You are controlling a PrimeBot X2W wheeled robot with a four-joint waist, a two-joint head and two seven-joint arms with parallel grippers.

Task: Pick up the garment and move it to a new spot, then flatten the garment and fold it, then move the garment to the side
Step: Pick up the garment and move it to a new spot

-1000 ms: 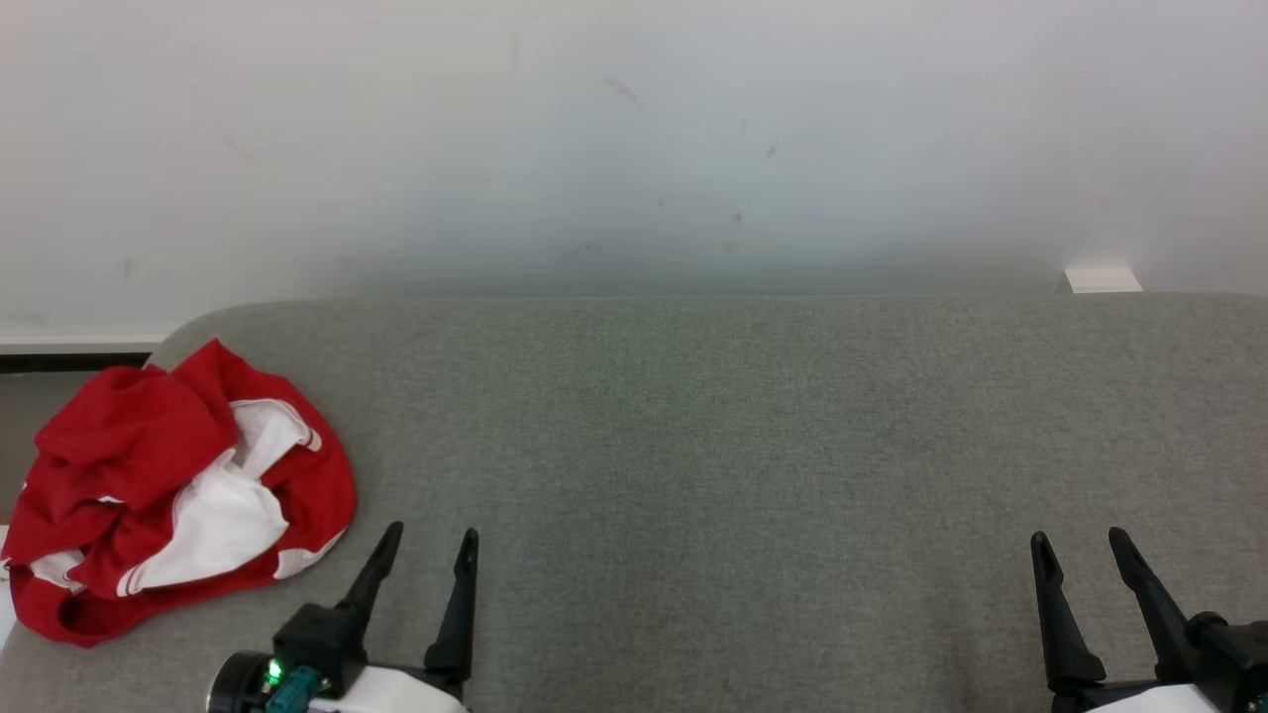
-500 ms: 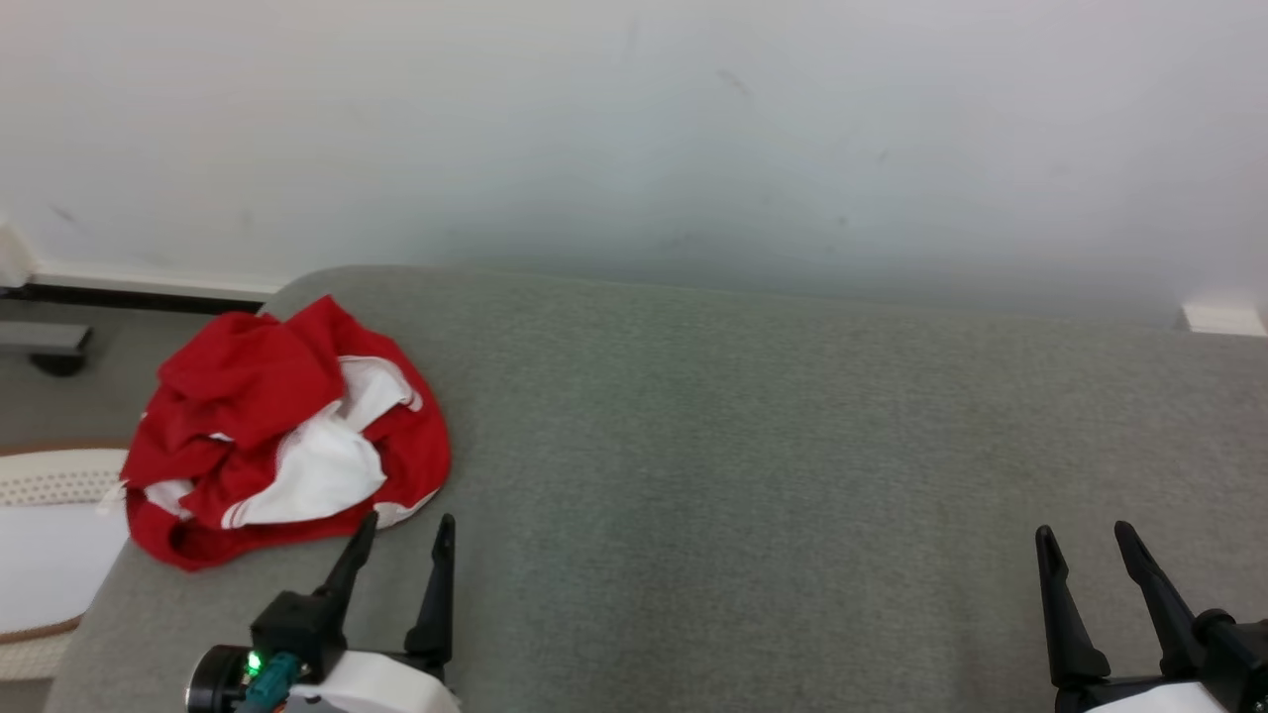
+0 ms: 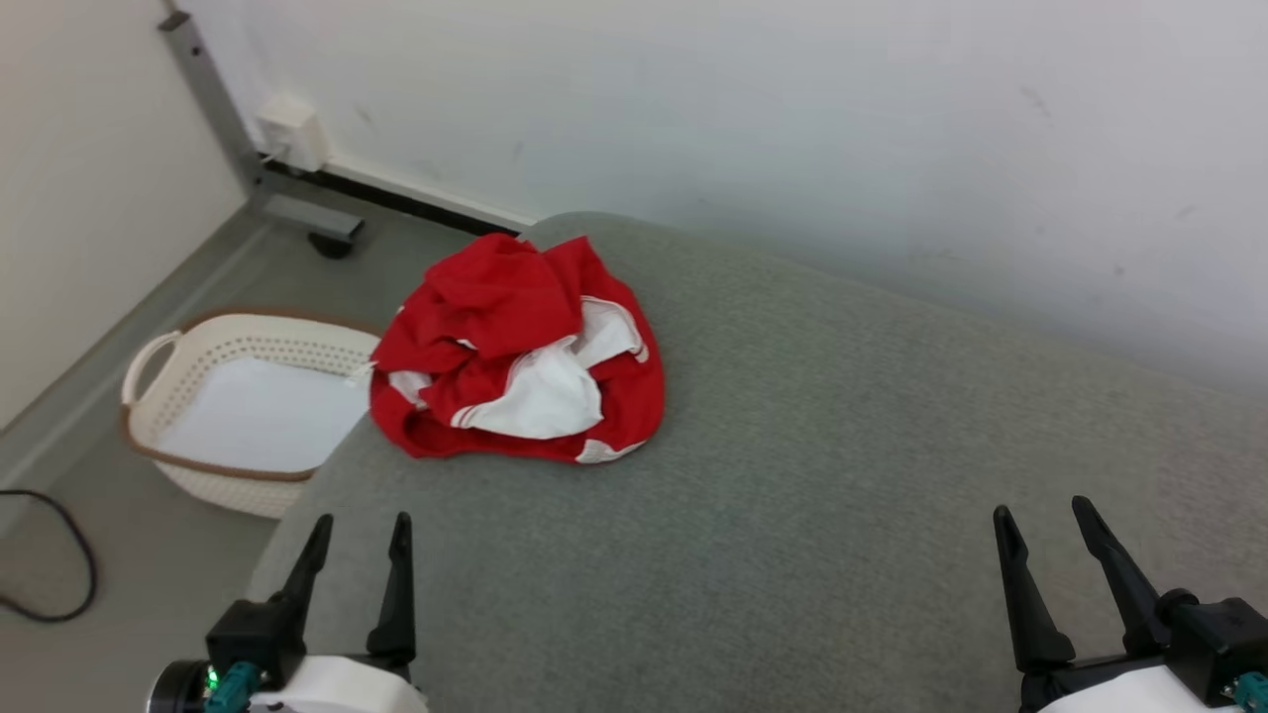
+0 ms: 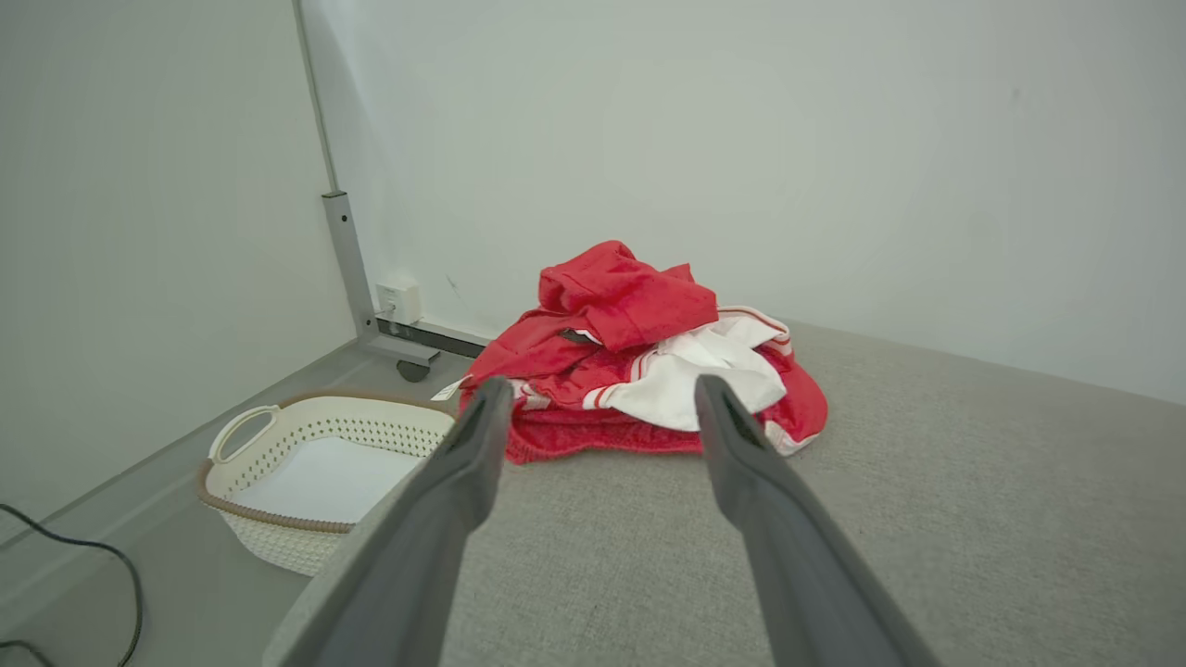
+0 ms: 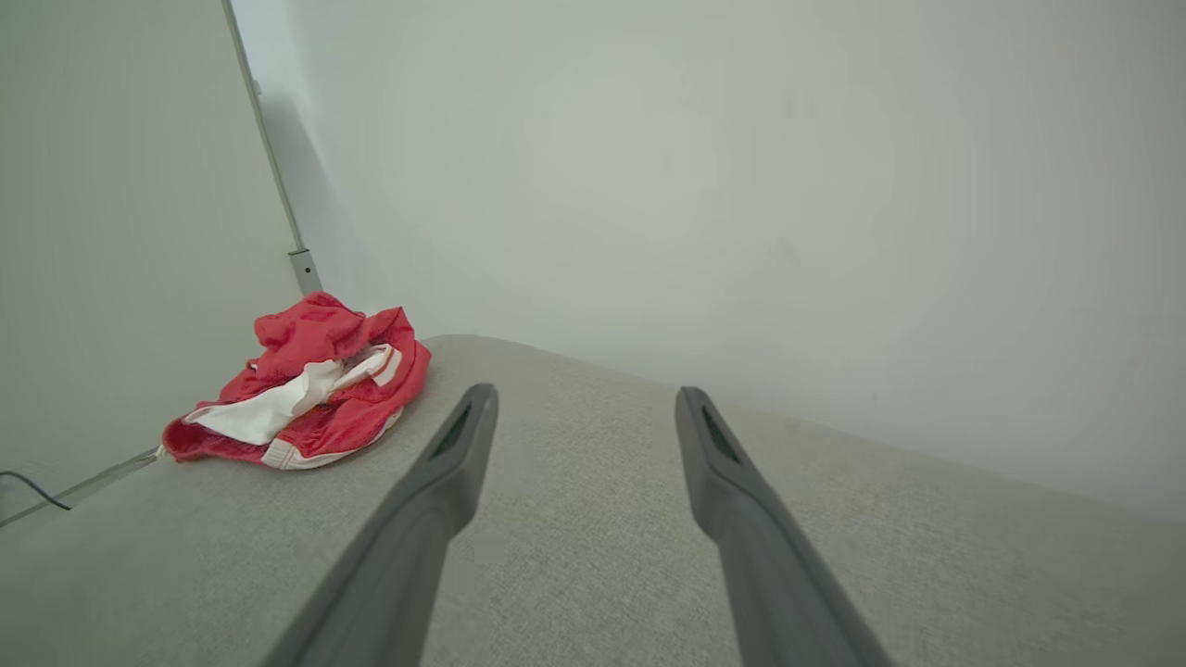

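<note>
Change: the head camera has swung left, and a white laundry basket [image 3: 158,342] on the floor has come into view.
Garment [image 3: 520,356]: red and white, crumpled at the far left corner of the grey padded surface [image 3: 842,475].
Left hand [image 3: 363,519]: fingers spread, empty, short of the garment.
Right hand [image 3: 1042,508]: fingers spread, empty, well apart from it.

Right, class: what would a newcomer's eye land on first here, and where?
The crumpled red and white garment stands out, heaped at the grey surface's far left corner. On the floor left of it sits a pale basket. The left gripper and right gripper hang open at the near edge.
</note>
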